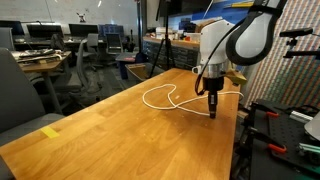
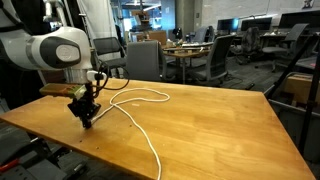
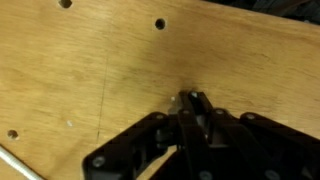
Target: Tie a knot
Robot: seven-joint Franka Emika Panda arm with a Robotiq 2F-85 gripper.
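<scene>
A thin white rope [image 1: 160, 97] lies on the brown wooden table [image 1: 110, 135] in both exterior views. It bends into a loose crossed loop, the knot [image 2: 140, 97], and one long tail runs toward the table's near edge [image 2: 150, 160]. My gripper [image 1: 212, 112] points straight down at the table beside the loop, at the rope's end [image 2: 88, 120]. In the wrist view the fingertips [image 3: 192, 100] are pressed together on the wood, with a small pale bit of rope [image 3: 180, 96] at their tip. Another stretch of rope [image 3: 15, 165] shows at the lower left.
The gripper is close to one table edge [image 1: 240, 120], past which are black cables and red-handled gear [image 1: 275, 125]. Office chairs [image 2: 145, 60] and desks stand behind the table. Small holes [image 3: 159, 24] dot the tabletop.
</scene>
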